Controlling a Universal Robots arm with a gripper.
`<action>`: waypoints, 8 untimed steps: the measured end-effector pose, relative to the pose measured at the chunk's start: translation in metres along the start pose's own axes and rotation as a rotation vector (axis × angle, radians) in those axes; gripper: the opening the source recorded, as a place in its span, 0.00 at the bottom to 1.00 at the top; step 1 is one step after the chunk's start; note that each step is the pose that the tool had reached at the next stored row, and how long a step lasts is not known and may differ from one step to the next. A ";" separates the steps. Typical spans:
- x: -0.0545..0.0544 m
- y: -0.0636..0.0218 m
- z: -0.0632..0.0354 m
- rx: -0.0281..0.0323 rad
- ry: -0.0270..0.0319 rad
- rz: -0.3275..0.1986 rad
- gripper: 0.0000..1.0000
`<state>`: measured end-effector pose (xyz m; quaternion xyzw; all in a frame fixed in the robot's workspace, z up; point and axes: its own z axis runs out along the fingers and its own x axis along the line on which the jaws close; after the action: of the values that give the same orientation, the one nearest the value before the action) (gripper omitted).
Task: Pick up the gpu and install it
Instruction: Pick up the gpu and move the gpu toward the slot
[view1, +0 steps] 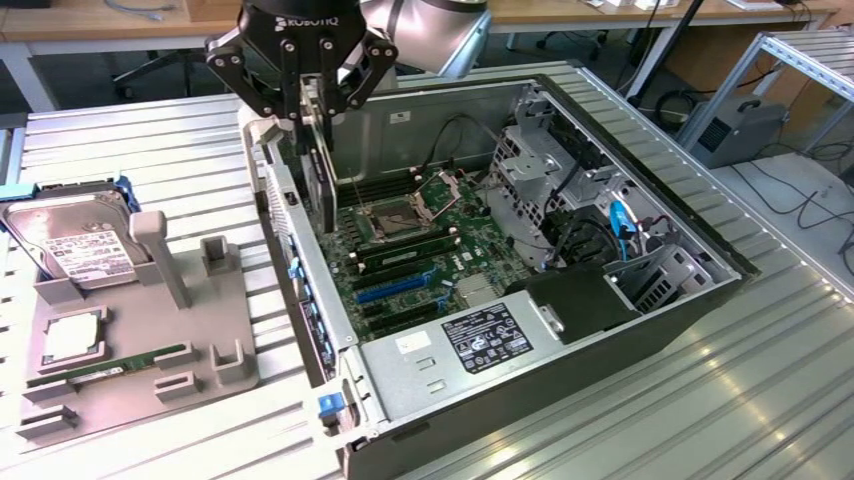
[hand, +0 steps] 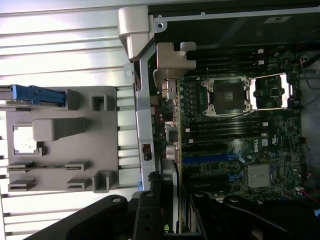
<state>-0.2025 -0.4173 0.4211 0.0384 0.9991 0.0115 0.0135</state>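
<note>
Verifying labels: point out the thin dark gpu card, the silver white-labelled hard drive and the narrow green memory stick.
thin dark gpu card (view1: 323, 185): exterior view, lower flat face.
silver hard drive (view1: 83, 257): exterior view, white label.
green memory stick (view1: 127, 362): exterior view, mid-length.

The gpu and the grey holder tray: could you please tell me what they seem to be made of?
The gpu: dark matt circuit board, apparently, with a pale metallic-looking strip along one edge. The grey holder tray: probably plastic, judging by its matt grey and blocky posts.

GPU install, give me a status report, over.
Gripper shut on the gpu. Card held upright over the open computer case, near its rear wall, not seated. Blue slot on the motherboard shows nothing in it.
</note>
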 end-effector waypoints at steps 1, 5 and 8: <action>0.000 0.0000 0.0000 0.0001 0.0000 0.000 0.27; -0.002 0.0002 0.0001 0.0000 0.0000 0.000 0.27; -0.003 0.0003 0.0001 0.0001 0.0000 0.000 0.27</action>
<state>-0.1993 -0.4173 0.4211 0.0384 0.9991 0.0115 0.0135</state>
